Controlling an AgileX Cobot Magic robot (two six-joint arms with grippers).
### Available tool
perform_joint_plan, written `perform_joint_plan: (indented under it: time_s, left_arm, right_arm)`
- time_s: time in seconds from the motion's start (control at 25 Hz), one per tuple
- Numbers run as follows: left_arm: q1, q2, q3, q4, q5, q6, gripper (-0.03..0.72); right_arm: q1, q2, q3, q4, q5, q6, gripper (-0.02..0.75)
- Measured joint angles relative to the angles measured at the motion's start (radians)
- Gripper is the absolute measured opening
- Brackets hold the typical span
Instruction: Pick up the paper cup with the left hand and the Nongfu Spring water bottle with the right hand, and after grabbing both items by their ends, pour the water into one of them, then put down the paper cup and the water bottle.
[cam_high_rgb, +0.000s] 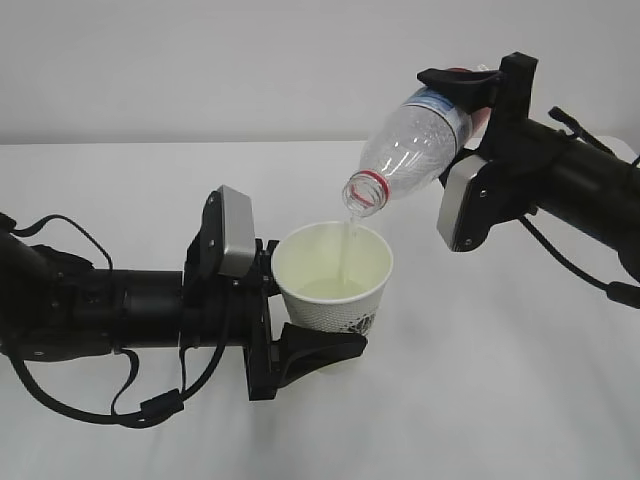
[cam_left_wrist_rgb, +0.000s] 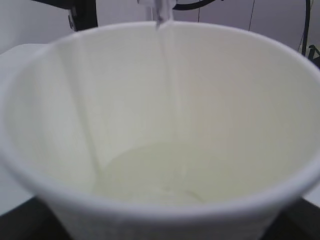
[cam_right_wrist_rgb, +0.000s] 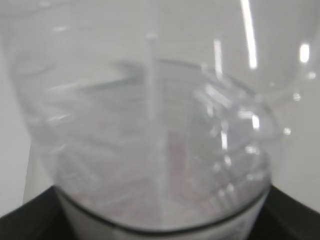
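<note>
Plain white table (cam_high_rgb: 520, 400), pale grey wall (cam_high_rgb: 200, 60) behind it, nothing printed on either

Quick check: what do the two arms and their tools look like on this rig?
Both are black. The left arm has a grey rectangular module near its black tool and looping black cables. The right arm carries a matching grey module, a black tool and a thinner black cable.
</note>
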Motion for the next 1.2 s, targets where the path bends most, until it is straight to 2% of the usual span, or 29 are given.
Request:
perform_joint_plan:
  time_s: [1.2]
  left_arm:
    - [0.0, 0.0, 0.0, -0.001, 0.004, 0.0, 0.599]
  right_arm:
    - [0.0, 0.0, 0.0, 0.0, -0.006, -0.001, 0.542]
